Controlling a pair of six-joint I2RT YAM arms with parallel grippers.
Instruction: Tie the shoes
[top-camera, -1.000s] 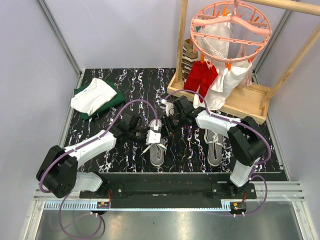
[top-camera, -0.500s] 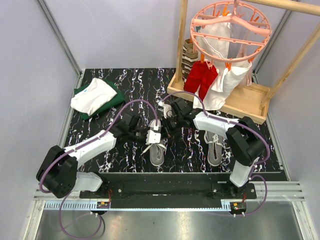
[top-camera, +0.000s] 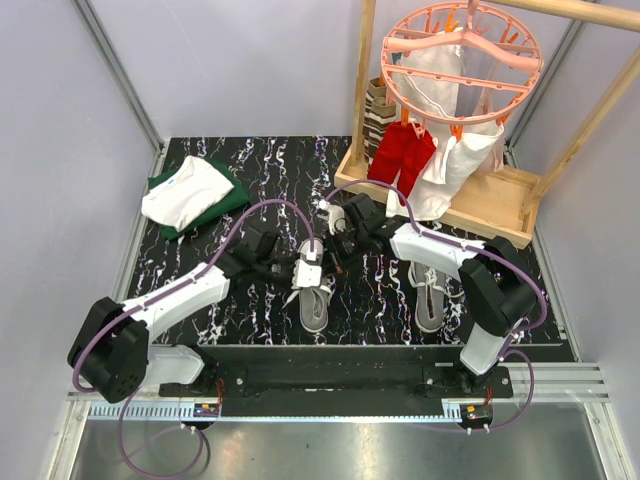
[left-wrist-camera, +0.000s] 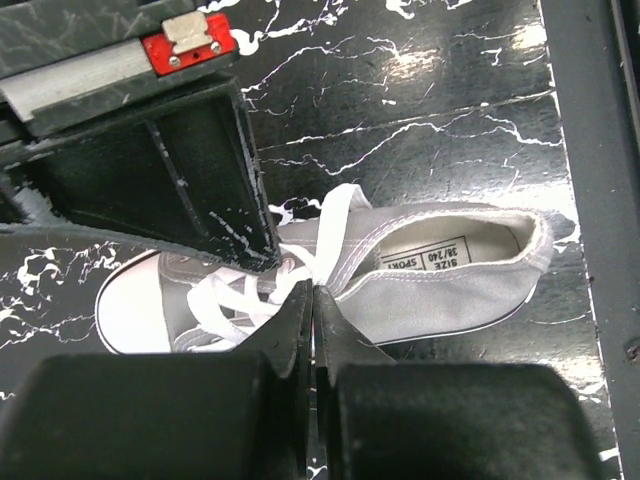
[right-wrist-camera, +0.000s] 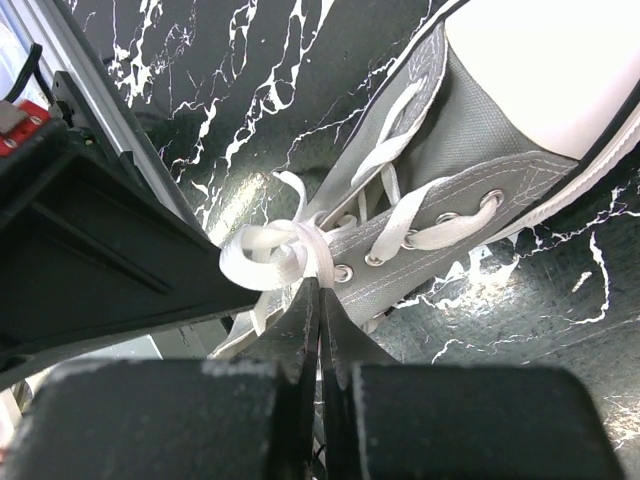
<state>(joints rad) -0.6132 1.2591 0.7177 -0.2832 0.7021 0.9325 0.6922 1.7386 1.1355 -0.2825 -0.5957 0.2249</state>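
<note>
Grey canvas sneaker, worked shoe (top-camera: 318, 305): lies at the middle of the black marbled table (top-camera: 260, 180) in the overhead view, heel toward 6 o'clock, its front end covered by both grippers. The left wrist view shows a white toe cap at 9 o'clock, the heel opening at 3 o'clock and a printed size label on the insole.

Second shoe (top-camera: 430, 295): same make, at 3 o'clock of the first and apart from it, lengthwise along the 12–6 line. The right arm passes above its far end.

Lace (right-wrist-camera: 262, 255): white, flat, threaded through the metal eyelets. In the right wrist view it is gathered into a wrapped loop at the top of the eyelet rows.

Left gripper (left-wrist-camera: 312, 295): fingers pressed together with no gap, tips meeting on the lace where it crosses the tongue; it reaches in from 8 o'clock in the overhead view.

Right gripper (right-wrist-camera: 320, 290): fingers likewise clenched, tips pinching the lace just under the wrapped loop; it reaches in from 2 o'clock. The two grippers sit just beside each other over the shoe.

Folded clothes (top-camera: 190, 195): white on green, at 10 o'clock on the table, well apart from the shoes.

Wooden rack (top-camera: 490, 195): at 1 to 2 o'clock, carrying a pink ring hanger (top-camera: 460, 50) with a red garment (top-camera: 403, 155) and white pieces.
</note>
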